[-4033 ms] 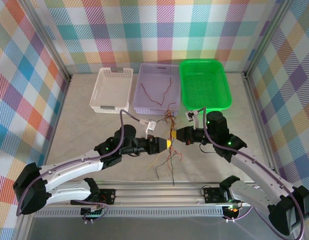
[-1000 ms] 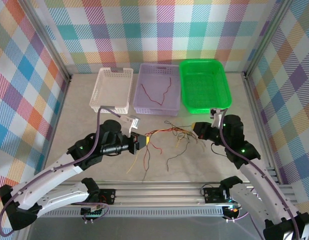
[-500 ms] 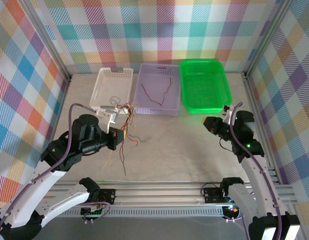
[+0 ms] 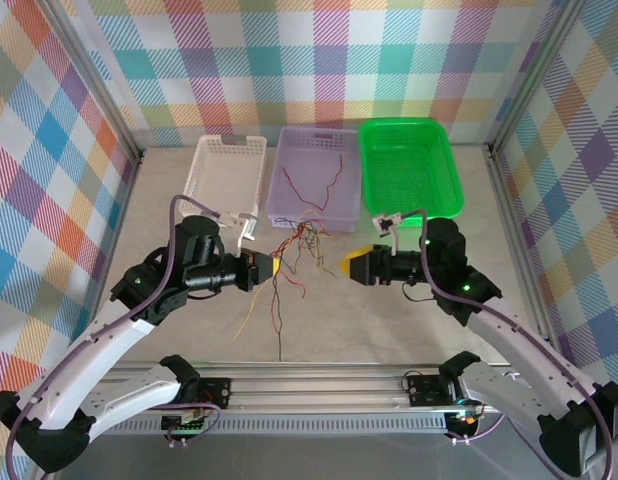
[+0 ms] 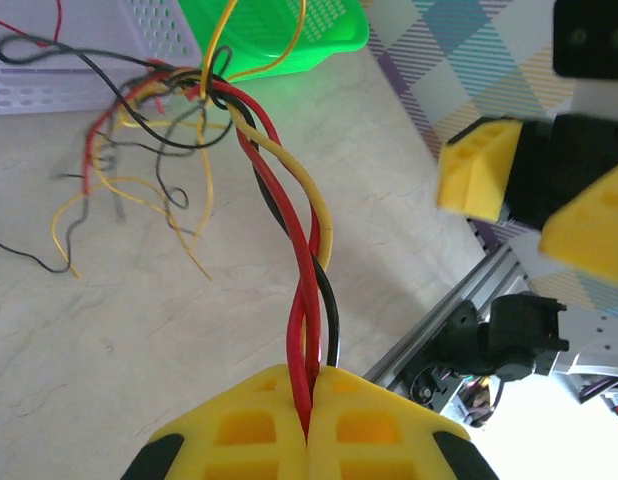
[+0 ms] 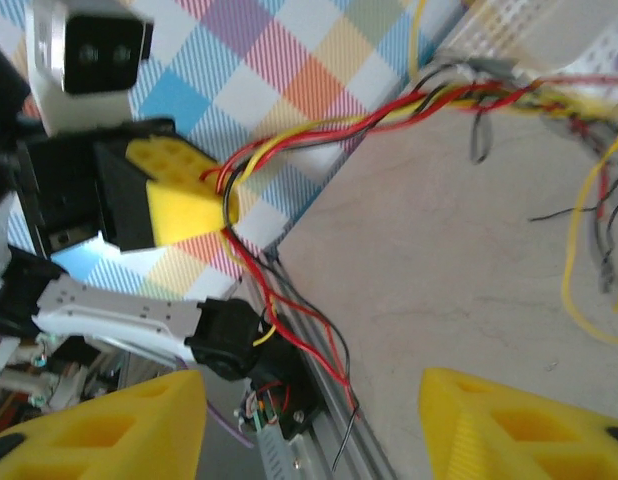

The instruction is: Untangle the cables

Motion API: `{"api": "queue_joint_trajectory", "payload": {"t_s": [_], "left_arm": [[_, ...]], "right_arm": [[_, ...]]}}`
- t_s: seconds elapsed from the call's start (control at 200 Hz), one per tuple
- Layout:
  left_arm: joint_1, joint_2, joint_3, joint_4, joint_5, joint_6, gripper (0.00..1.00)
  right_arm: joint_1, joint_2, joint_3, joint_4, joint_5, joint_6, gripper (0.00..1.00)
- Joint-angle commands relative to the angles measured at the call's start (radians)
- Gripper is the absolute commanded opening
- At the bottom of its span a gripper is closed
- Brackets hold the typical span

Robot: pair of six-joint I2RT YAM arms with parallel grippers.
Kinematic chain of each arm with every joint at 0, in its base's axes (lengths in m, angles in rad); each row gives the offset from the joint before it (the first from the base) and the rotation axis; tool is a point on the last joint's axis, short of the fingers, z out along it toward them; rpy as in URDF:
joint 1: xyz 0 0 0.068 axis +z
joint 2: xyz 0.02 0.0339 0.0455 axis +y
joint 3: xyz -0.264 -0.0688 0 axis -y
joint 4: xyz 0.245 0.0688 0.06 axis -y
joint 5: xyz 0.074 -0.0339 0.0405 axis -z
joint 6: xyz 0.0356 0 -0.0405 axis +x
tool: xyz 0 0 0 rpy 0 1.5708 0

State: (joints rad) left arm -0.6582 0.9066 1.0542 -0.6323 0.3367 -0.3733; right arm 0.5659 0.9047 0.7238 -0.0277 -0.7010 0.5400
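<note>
The cables point(image 4: 301, 243) are a tangled bundle of red, yellow and black wires held above the table's middle, with loose ends trailing down toward the front rail. My left gripper point(image 4: 271, 268) is shut on the twisted strands point(image 5: 311, 290), which run out from between its yellow fingers point(image 5: 249, 430). The bundle fans into a knot point(image 5: 204, 90) further out. My right gripper point(image 4: 351, 266) stands open just right of the bundle, facing the left gripper, with nothing between its fingers point(image 6: 99, 425). In the right wrist view the cables point(image 6: 389, 115) stretch from the left gripper point(image 6: 179, 200).
Three baskets stand in a row at the back: white point(image 4: 224, 178), purple point(image 4: 289, 215) and green point(image 4: 409, 165). A single dark red wire point(image 4: 314, 185) lies in the purple one. The metal front rail point(image 4: 319, 385) runs below the hanging strands.
My left gripper has swung right toward the middle, carrying the bundle. My right gripper has moved left from the right side and now faces it, open.
</note>
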Motion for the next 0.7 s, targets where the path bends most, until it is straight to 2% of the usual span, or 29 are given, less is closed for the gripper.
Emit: {"api": "queue_joint_trajectory", "payload": {"t_s": [0.0,0.21,0.38,0.455,0.495,0.65,0.695], "left_arm": [[0.005,0.026,-0.002,0.072,0.044,-0.036,0.0],[0.005,0.06,0.008,0.098,0.085,-0.058,0.0],[0.005,0.074,0.01,0.105,0.104,-0.067,0.0],[0.005,0.079,0.008,0.111,0.112,-0.072,0.0],[0.005,0.079,0.007,0.11,0.112,-0.072,0.0],[0.005,0.084,-0.001,0.102,0.109,-0.069,0.0],[0.005,0.087,-0.002,0.099,0.113,-0.068,0.0]], "right_arm": [[0.082,0.034,0.005,0.072,0.039,-0.078,0.62],[0.205,0.158,0.039,0.078,0.147,-0.161,0.64],[0.25,0.244,0.062,0.101,0.174,-0.182,0.63],[0.261,0.264,0.061,0.121,0.176,-0.177,0.59],[0.264,0.269,0.063,0.128,0.177,-0.173,0.5],[0.264,0.257,0.063,0.134,0.166,-0.166,0.0],[0.264,0.248,0.065,0.129,0.166,-0.158,0.0]]}}
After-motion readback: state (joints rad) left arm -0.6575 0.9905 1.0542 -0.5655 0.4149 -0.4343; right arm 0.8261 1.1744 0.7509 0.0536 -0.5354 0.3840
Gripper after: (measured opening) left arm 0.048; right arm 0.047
